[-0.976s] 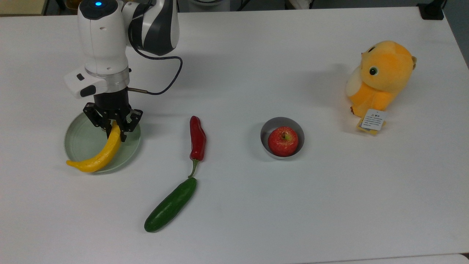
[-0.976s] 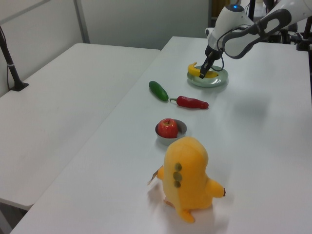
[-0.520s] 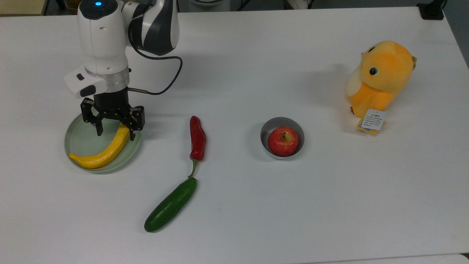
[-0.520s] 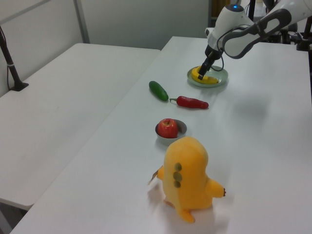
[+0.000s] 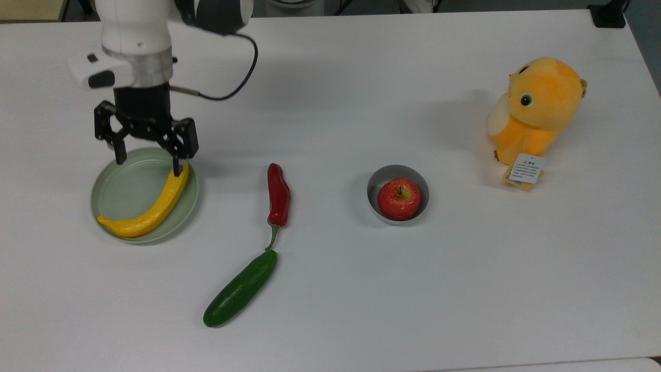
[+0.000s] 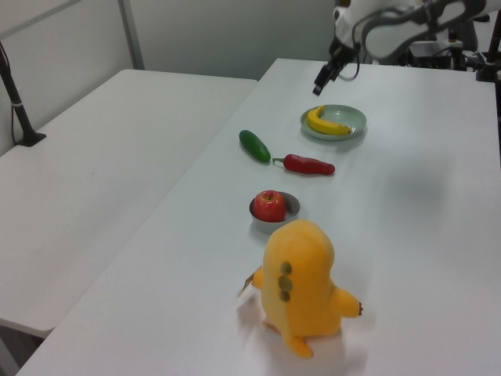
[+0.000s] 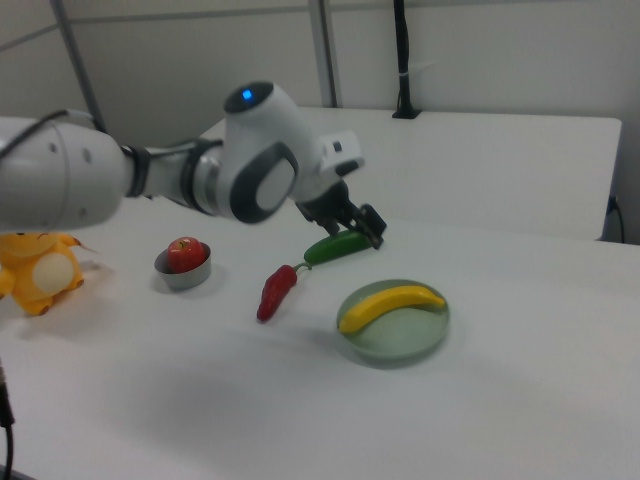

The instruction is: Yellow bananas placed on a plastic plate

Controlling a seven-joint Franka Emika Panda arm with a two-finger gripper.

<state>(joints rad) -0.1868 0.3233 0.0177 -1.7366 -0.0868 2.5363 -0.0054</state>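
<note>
On the top view's left, the end effector (image 5: 148, 156) is seen held up over the far edge of the plate (image 5: 114, 186), with its two fingers spread wide apart and nothing held between them. In the left view the end effector (image 6: 321, 81) is seen well above the plate (image 6: 354, 119), not touching it. The plate is set on the white tabletop (image 5: 361, 289), and the banana (image 5: 150, 209) is laid inside it, curved along the plate's near and right side in the top view. One pointed end is seen at the plate's lower left rim, and the other end is just under the right finger. In the right view the banana (image 7: 390, 304) is seen flat across the plate (image 7: 400, 338), with the end effector (image 7: 371, 233) up in the air behind it. Next, toward the top view's right, a red chili (image 5: 278, 199) is laid on the tabletop, well apart from the plate. A green cucumber (image 5: 240, 295) is laid just below it, and its top end is nearly touched by the chili's stem. Further right, a small grey bowl (image 5: 376, 182) is seen with a red apple (image 5: 398, 199) inside it. On the top view's far right, an orange plush toy (image 5: 537, 108) is stood up, with a white tag (image 5: 525, 169) hung at its bottom.
</note>
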